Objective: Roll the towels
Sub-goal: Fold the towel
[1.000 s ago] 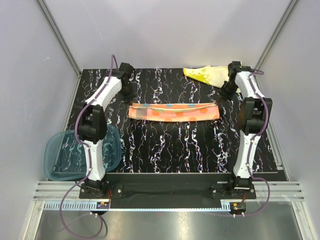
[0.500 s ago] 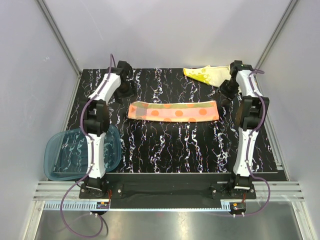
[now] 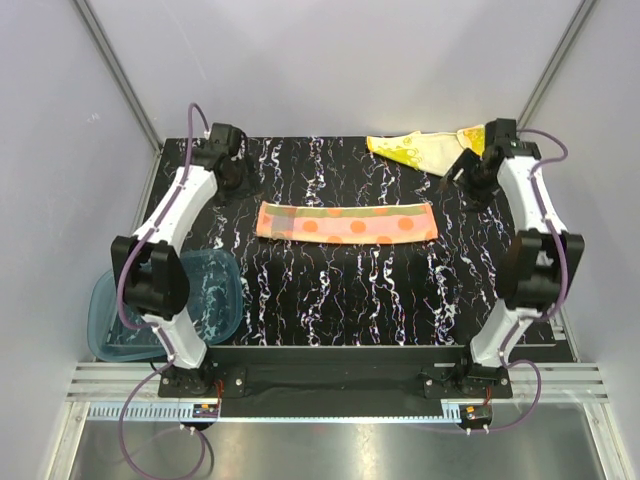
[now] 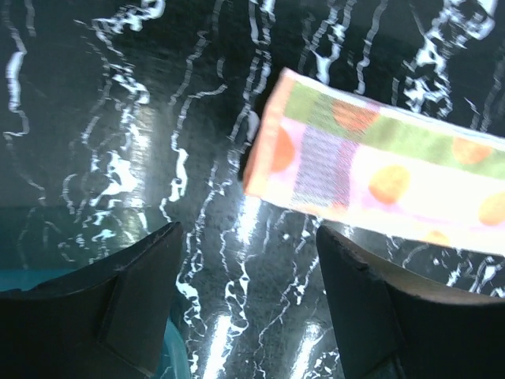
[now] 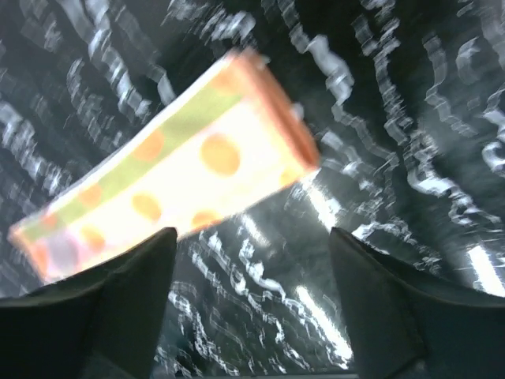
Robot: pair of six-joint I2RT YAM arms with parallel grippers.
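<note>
1. Left gripper (image 4: 248,231): the two dark fingers (image 4: 118,304) are spread wide, with nothing between them. Only the table surface shows in the gap.
2. Right gripper (image 5: 252,233): the fingers (image 5: 379,308) are likewise spread wide and hold nothing.
3. Left gripper position: in the top view the left gripper (image 3: 231,176) hangs over the far left part of the table, near the left end of the orange-pink towel but apart from it.
4. Right gripper position: the right gripper (image 3: 468,172) hangs over the far right part, beyond the right end of the same towel and close beside the yellow towel. It does not touch that towel.
5. Orange-pink towel with orange dots and a green band (image 3: 347,222): it lies flat as a long narrow strip, running left to right across the middle of the table between the two grippers. Its left end (image 4: 379,181) shows a pale blue patch; its right end (image 5: 181,166) appears blurred.
6. Yellow towel with cream areas (image 3: 420,148): it lies crumpled at the far right edge, unrolled.
7. Black table with white marbling (image 3: 350,290): it carries both towels.
8. Translucent teal-blue plastic tray (image 3: 100,310): it sits at the near left, overhanging the table edge, well apart from both towels.
</note>
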